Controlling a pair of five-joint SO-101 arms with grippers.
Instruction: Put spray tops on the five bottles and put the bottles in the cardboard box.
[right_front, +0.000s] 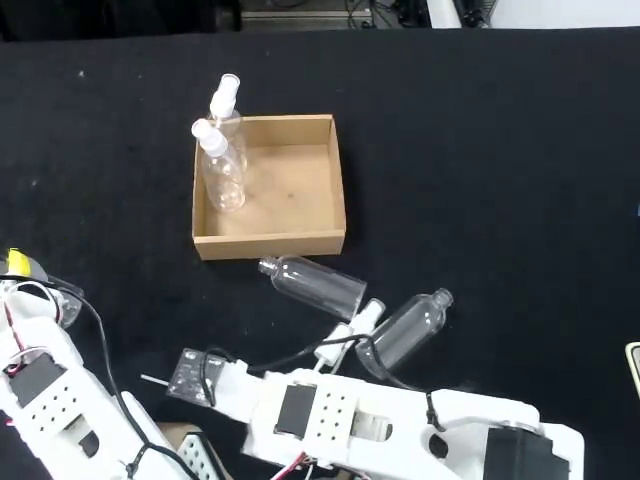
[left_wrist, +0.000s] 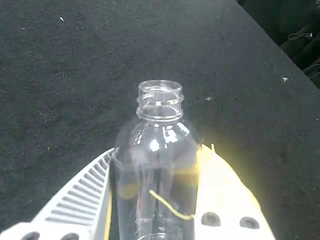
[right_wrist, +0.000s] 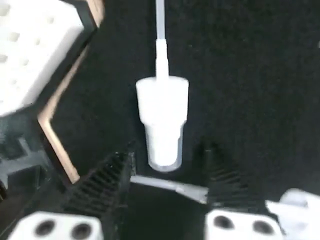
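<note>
My left fingers (left_wrist: 159, 150) grip an uncapped bottle (left_wrist: 160, 100). My right fingers (right_wrist: 167, 155) stand part open, a spray top (right_wrist: 162, 125) lying between their tips. Two capped bottles (right_front: 225, 165) stand in the cardboard box (right_front: 338, 190); two open bottles (right_front: 312, 283) lie just outside.

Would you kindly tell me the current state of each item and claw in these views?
Brown cardboard box: open, holding two bottles.
Clear plastic bottles in box: upright, spray tops on.
Clear bottles on black table: lying down, uncapped.
Left claw: shut on uncapped clear bottle.
Right claw: open around lying white spray top.
</note>
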